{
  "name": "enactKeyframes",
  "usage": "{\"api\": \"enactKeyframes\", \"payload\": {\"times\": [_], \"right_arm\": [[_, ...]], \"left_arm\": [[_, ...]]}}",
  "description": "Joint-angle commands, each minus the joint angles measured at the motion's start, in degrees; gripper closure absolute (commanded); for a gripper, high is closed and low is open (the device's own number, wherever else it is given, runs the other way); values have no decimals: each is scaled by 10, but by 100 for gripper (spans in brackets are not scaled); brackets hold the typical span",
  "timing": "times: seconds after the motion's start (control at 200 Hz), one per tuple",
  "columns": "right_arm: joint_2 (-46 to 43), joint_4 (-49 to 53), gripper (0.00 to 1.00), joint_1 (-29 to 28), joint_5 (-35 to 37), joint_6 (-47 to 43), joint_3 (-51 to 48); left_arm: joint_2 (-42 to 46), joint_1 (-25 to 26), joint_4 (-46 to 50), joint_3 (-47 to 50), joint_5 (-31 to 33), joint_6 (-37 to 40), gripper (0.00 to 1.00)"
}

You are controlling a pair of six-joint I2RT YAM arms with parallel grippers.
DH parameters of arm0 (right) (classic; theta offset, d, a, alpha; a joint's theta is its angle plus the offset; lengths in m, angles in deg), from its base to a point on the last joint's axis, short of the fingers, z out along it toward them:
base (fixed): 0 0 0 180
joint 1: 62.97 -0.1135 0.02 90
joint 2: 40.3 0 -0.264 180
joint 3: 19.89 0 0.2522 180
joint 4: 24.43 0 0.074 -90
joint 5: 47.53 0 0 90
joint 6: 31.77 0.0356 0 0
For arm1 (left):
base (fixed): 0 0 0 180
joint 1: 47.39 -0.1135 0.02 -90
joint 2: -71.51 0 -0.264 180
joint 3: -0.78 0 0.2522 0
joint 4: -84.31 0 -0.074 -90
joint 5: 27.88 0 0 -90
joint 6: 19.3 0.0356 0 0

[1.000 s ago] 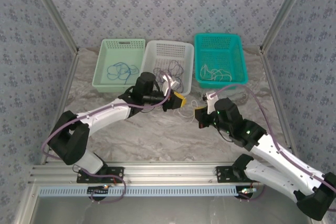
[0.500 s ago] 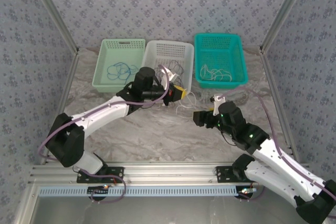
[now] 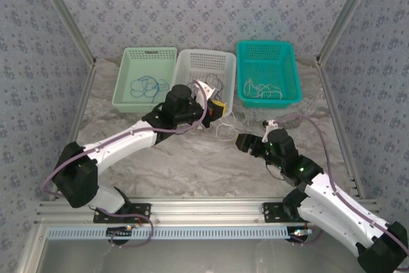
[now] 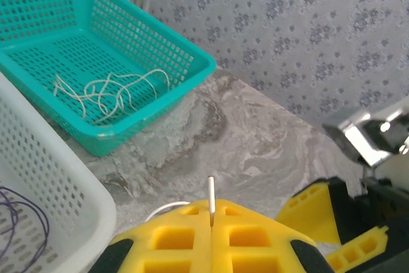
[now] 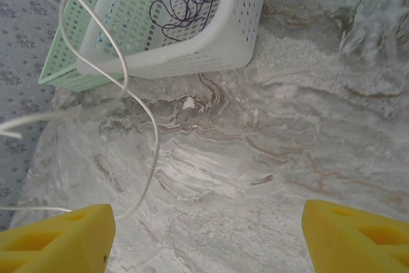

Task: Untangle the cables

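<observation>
Drawn back with jaws now spread wide, the right gripper is seen empty; the whitish cable is kept clamped in the left gripper, raised nearer the white basket, trailing onto the table.

Blue cable, purple cable, whitish cables

Three baskets on marbled table
</observation>
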Motion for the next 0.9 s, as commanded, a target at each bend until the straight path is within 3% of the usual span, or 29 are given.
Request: {"api": "enactKeyframes", "payload": {"times": [0.0, 0.29, 0.895], "right_arm": [[-2, -82, 21, 3, -14, 65, -19], [-1, -178, 22, 4, -8, 130, -60], [24, -263, 27, 13, -14, 154, -61]], "left_arm": [[25, 11, -45, -1, 56, 15, 100], [10, 33, -98, 0, 86, 21, 100], [-9, 52, -135, -1, 101, 7, 100]]}}
